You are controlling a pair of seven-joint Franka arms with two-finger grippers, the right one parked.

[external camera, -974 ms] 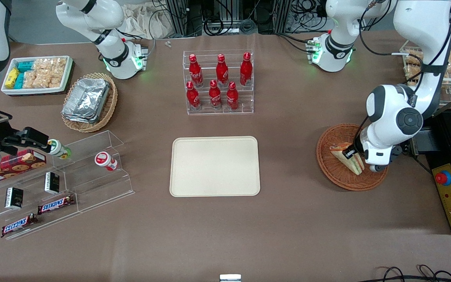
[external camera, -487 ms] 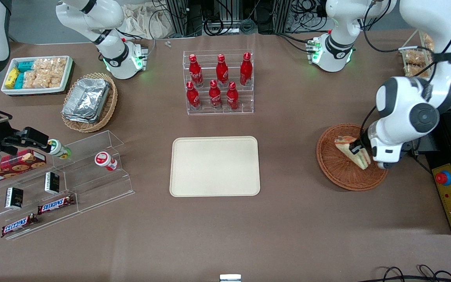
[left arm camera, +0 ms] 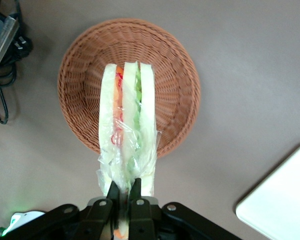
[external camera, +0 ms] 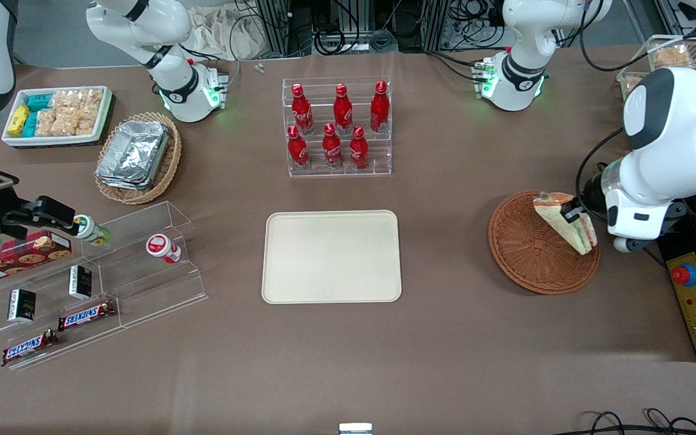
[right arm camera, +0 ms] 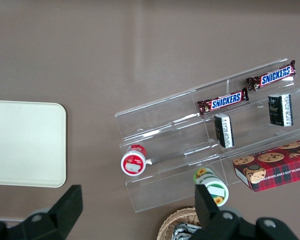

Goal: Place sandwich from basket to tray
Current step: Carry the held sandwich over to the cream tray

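The cream tray (external camera: 331, 256) lies bare at mid-table; well toward the working arm's end, the gripper (left arm camera: 126, 192) holds the wrapped sandwich (external camera: 565, 222) above the wicker basket (external camera: 526, 260), near its two o'clock rim, jaws pinching mostly loose wrap, so it may slip

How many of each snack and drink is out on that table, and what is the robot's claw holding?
Red bottles: 6
Snickers bars: 2
Cookie box: 1
Sandwich: 1, held by the gripper above the basket
Total: 10
The tray is bare.
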